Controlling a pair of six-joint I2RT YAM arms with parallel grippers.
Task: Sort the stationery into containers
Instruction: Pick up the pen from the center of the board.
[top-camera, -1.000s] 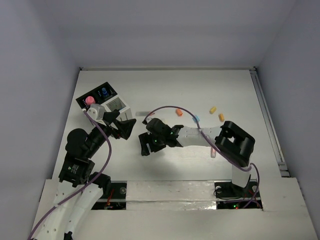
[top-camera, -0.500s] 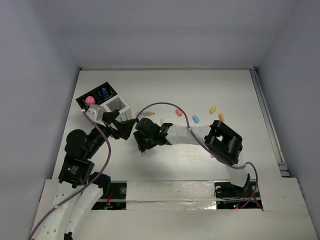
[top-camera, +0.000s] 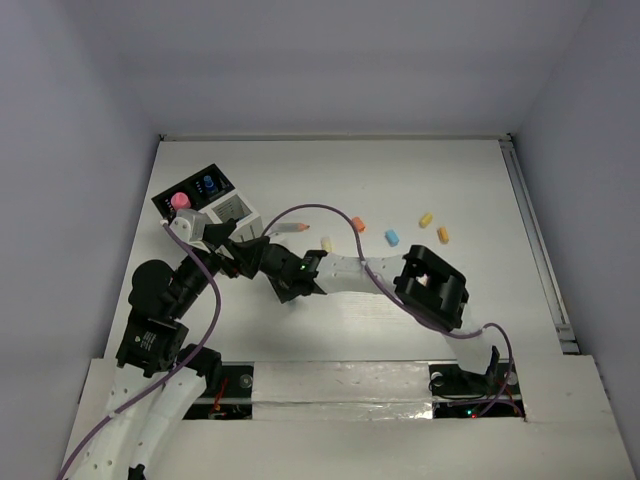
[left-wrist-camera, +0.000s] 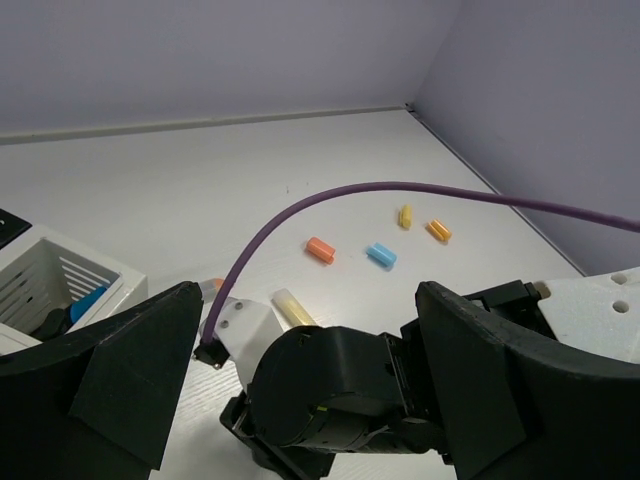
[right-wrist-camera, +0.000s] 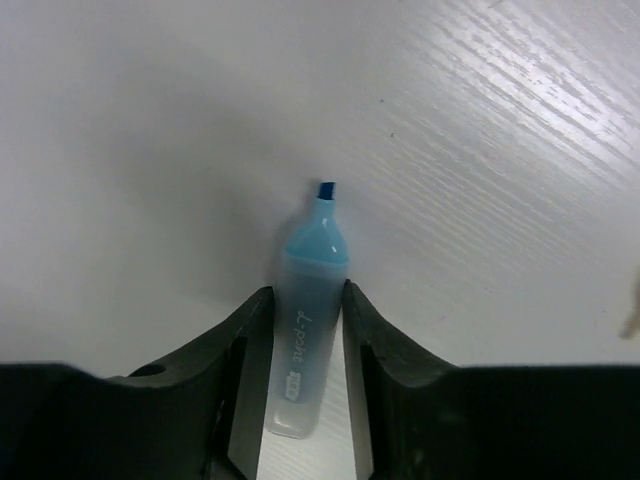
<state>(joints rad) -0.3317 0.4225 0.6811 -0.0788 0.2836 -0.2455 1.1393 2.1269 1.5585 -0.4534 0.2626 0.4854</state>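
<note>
Highlighter (right-wrist-camera: 312, 250), light blue, clamped in right gripper (right-wrist-camera: 305, 295), now nearer far-left-corner organizer (top-camera: 232, 208), rear end in view, left gripper (left-wrist-camera: 315, 340) jaws apart.

One overhead, two close wrist views

My fingers (right-wrist-camera: 225, 385) are matt black plastic, the highlighter (right-wrist-camera: 305, 335) frosted translucent blue plastic, the table (right-wrist-camera: 480, 150) white, matt, faintly wood-grained
</note>
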